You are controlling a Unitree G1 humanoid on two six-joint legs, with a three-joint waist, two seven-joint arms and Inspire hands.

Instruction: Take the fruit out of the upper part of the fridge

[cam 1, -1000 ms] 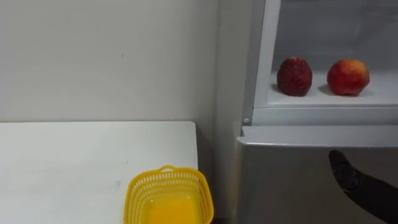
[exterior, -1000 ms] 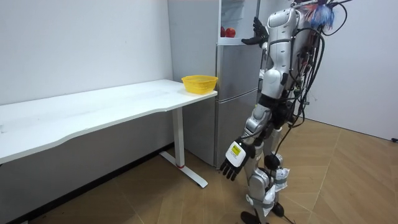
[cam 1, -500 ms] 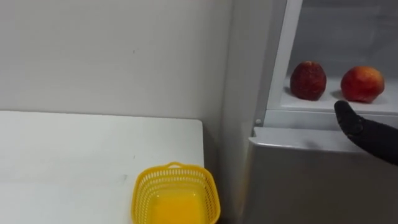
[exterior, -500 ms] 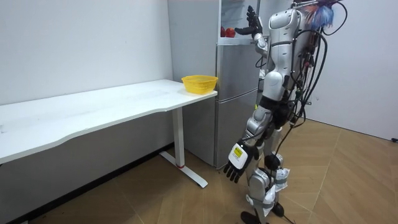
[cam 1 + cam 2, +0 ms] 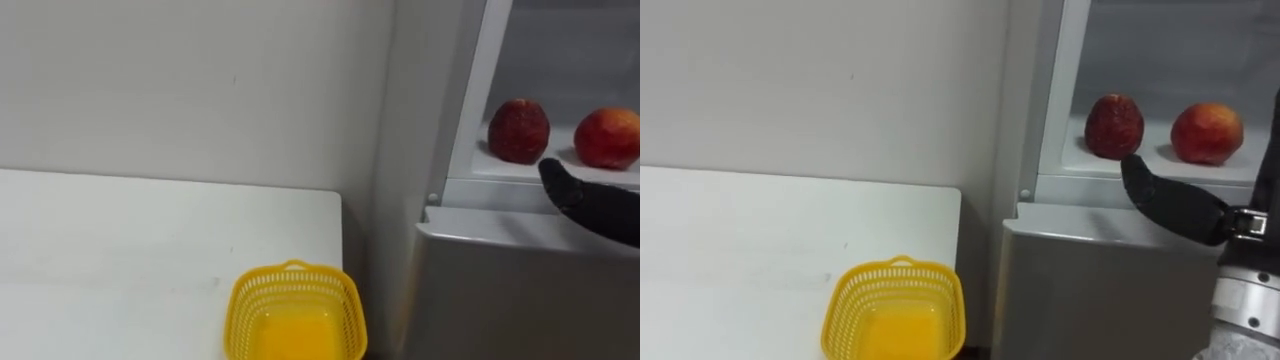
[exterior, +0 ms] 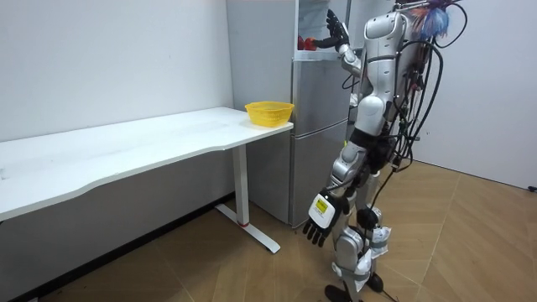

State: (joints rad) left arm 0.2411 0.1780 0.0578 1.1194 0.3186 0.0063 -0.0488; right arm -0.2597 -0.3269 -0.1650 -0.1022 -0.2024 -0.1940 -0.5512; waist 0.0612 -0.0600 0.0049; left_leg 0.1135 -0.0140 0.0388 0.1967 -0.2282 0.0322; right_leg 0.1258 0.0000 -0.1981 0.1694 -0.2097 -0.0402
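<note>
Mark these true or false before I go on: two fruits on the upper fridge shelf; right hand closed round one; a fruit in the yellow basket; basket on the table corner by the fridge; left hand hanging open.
1. Two fruits sit on the upper fridge shelf. True: a dark red fruit and a red-orange fruit.
2. The right hand is closed round a fruit. False: it is raised in front of the shelf edge, fingers straight, holding nothing.
3. The yellow basket holds a fruit. False: nothing lies in it.
4. The basket stands on the white table at the corner by the fridge. True.
5. The left hand hangs low and open. True.
</note>
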